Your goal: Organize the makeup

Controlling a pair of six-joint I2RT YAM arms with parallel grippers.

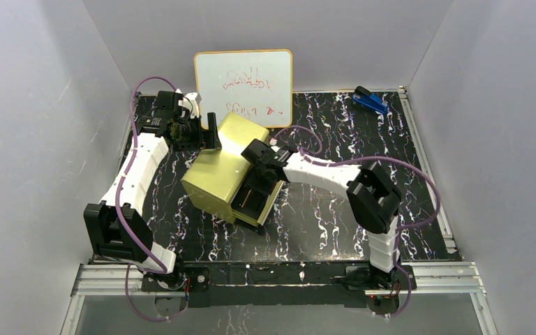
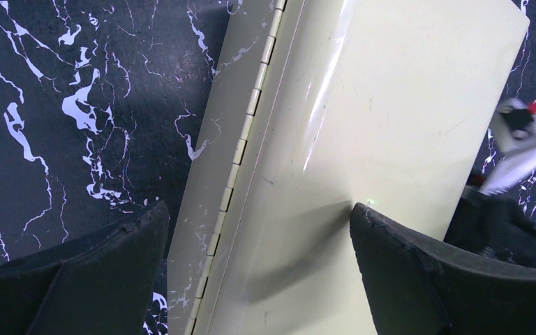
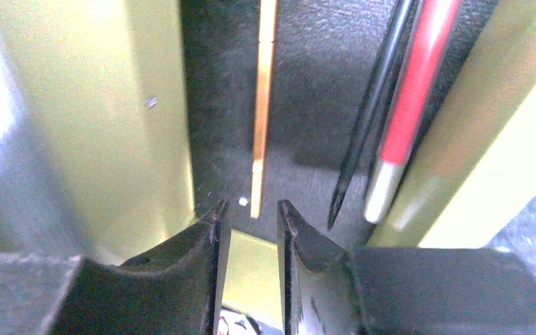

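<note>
Nearest to the arm bases, the right claw (image 3: pixel 250 209) hung at the near-right, open side of the yellow-green case (image 1: pixel 216 178), its tips pointing into the inside. Its jaws stood only a narrow gap apart, and nothing lay between them.

Just beyond those tips, inside the case, a dark felt-like lining (image 3: pixel 314 84) covered the bottom. Three slim pieces of makeup lay lengthwise on it. A thin gold stick (image 3: pixel 262 105) lay towards the case's left wall, its near end just ahead of the claw and not touching it. A black pencil (image 3: pixel 373 118) and a red stick (image 3: pixel 415 91) with a silvery near end lay side by side against the case's right wall, well apart from the gold stick. The black pencil's point faced the claw. The round discs and the printed packet could not be made out in any view.

The case sat aslant on the black, white-veined table (image 1: pixel 335 209), roughly in its middle. At the case's far-left end the left claw (image 2: pixel 258 216) stood with its jaws wide, astride the hinge (image 2: pixel 241 150) and the pale lid (image 2: pixel 391 105). One finger was over the table beside the case and the other lay on the lid. Whether they pressed on the case could not be told.

Behind the case, a whiteboard (image 1: pixel 244 87) with faint red scrawl leaned against the back wall. Far to the right of the case, at the table's far corner, lay a blue stapler-like object (image 1: pixel 370 101).
</note>
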